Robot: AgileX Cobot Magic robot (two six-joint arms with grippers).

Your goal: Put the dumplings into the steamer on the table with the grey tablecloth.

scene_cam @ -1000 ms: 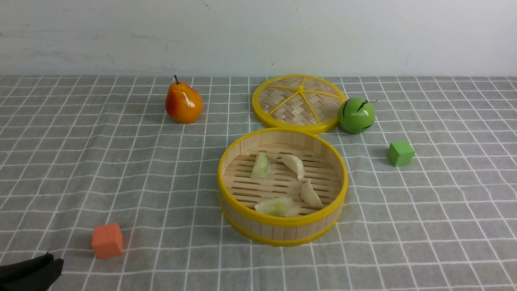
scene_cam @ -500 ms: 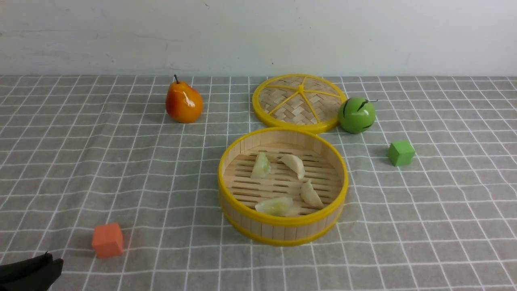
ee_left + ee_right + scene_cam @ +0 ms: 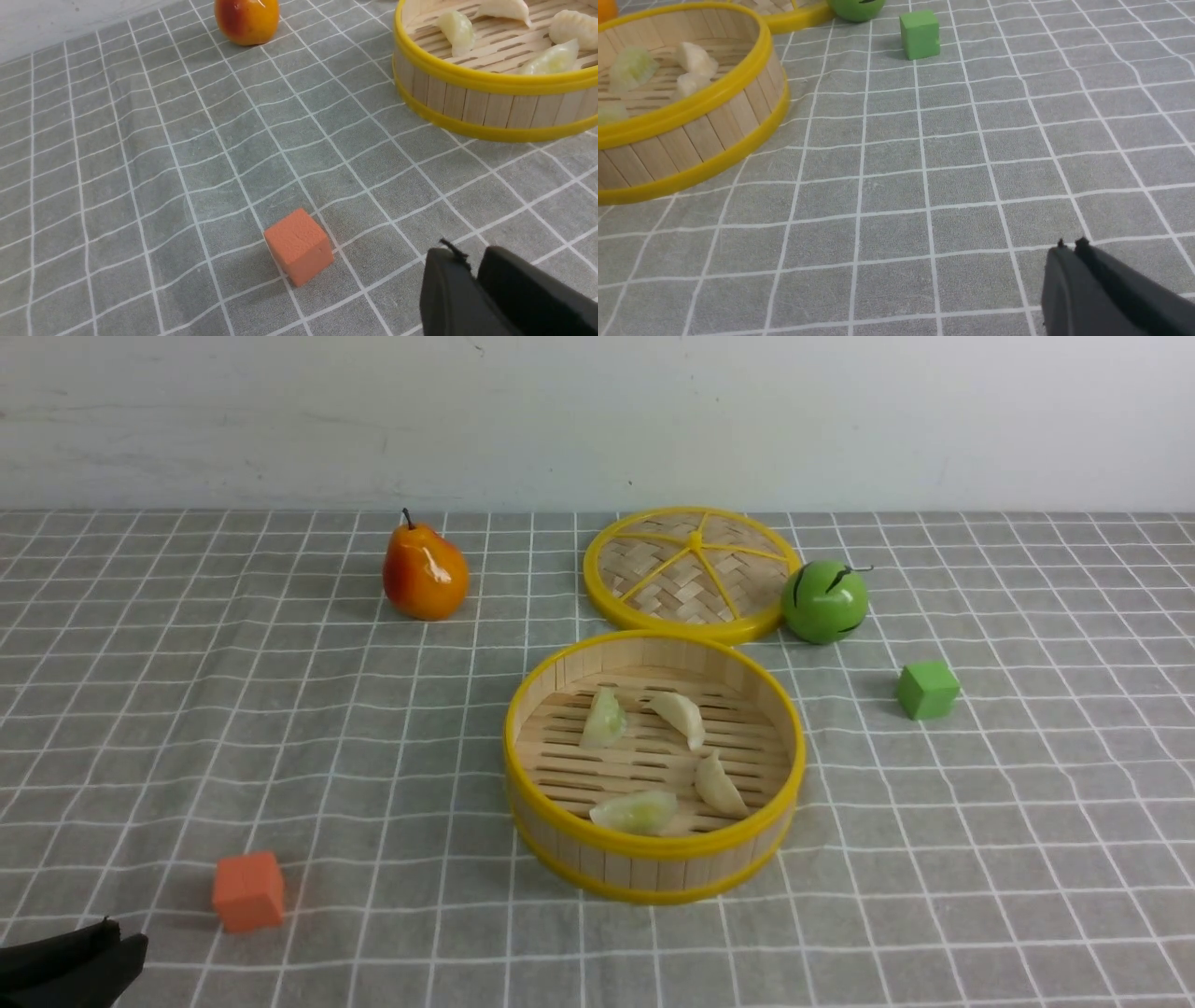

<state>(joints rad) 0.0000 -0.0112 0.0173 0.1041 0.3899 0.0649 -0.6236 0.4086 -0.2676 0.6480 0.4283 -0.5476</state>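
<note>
Change: almost nothing but the right gripper has moved across the last second; the front view shows the same layout throughout, with only the tip of the left gripper (image 3: 110,933) sitting at the near left corner as before.
Dumplings: all four dumplings (image 3: 653,756) lie on the slatted floor of the steamer (image 3: 653,859), two pale green, two cream, none touching the rim.
Steamer: upright on the grey tablecloth (image 3: 280,728) at the middle of the bench (image 3: 1027,859), its lid (image 3: 691,569) lying flat just behind it.
Left gripper: pulled back well above the cloth near the orange cube (image 3: 299,245), holding nothing; its fingers sit close with a thin gap showing in the wrist view, and I cannot tell whether they are fully together.
Right gripper (image 3: 1070,242): drawn back to bare cloth, well apart from the green cube (image 3: 920,35); tips together, empty.
Bystanders: pear (image 3: 424,574) and green ball (image 3: 824,602) untouched.
Meaning: judged from this, no dumpling remains outside, so the task looks finished and both arms appear parked.
</note>
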